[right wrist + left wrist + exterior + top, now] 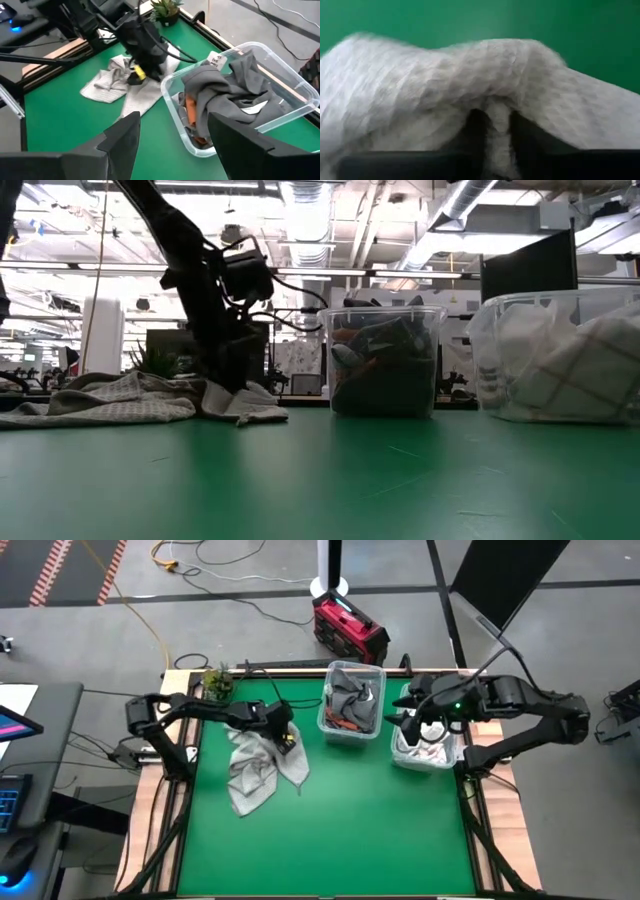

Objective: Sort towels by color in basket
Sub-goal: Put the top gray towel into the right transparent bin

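Where the high view hides it, left end effector (496, 131) pinches light grey towel (420, 95).

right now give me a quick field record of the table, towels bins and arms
surface: green table
loose towel: light grey towel lying crumpled on the table's left side
left end effector: down on the light grey towel, fingers pinching a fold of it
middle bin: clear, holds dark grey towel and rust-orange towel
right bin: clear, holds white towel with red check lines
right end effector: open, above the right bin, holding nothing
plant: at the table's far left corner
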Robot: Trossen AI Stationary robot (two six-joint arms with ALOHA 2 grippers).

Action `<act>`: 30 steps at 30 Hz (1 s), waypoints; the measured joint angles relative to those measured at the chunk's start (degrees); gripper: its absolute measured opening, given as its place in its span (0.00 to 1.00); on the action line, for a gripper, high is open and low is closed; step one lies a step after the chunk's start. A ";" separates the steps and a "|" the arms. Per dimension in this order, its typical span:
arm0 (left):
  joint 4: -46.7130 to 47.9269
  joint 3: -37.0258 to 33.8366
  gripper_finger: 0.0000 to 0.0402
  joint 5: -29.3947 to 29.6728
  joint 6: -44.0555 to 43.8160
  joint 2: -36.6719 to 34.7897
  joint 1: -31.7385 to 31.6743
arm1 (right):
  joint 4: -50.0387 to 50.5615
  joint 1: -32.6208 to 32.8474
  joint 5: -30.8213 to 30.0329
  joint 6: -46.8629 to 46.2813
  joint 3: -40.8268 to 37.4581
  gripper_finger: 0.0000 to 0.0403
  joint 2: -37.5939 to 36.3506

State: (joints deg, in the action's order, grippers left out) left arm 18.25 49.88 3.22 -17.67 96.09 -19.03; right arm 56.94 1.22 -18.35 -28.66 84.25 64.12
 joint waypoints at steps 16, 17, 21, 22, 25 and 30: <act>-19.43 -0.32 0.02 -27.14 -8.07 -23.22 6.16 | -1.27 -0.74 -0.11 7.71 -0.01 0.68 -1.00; -21.02 -0.30 0.02 -27.13 -8.80 -24.76 6.69 | -1.59 -0.43 -0.05 8.81 -0.01 0.68 -0.69; -27.47 -0.28 0.02 -24.78 -13.09 -29.27 9.09 | -4.27 0.35 0.26 11.16 -0.02 0.68 0.49; -29.14 0.01 0.02 -23.06 -13.79 -30.05 9.97 | -5.59 0.74 0.55 11.22 -0.02 0.68 0.75; -32.20 2.50 0.02 -17.15 -13.53 -30.59 12.67 | -11.07 1.56 4.35 13.41 -0.02 0.68 1.50; -31.32 8.07 0.02 -10.77 -8.73 -26.32 15.74 | -20.16 2.58 11.18 16.54 0.00 0.68 4.20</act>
State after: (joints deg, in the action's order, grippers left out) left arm -13.07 57.95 -7.55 -26.40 69.76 -3.29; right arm 36.78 3.80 -7.16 -12.12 84.25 68.32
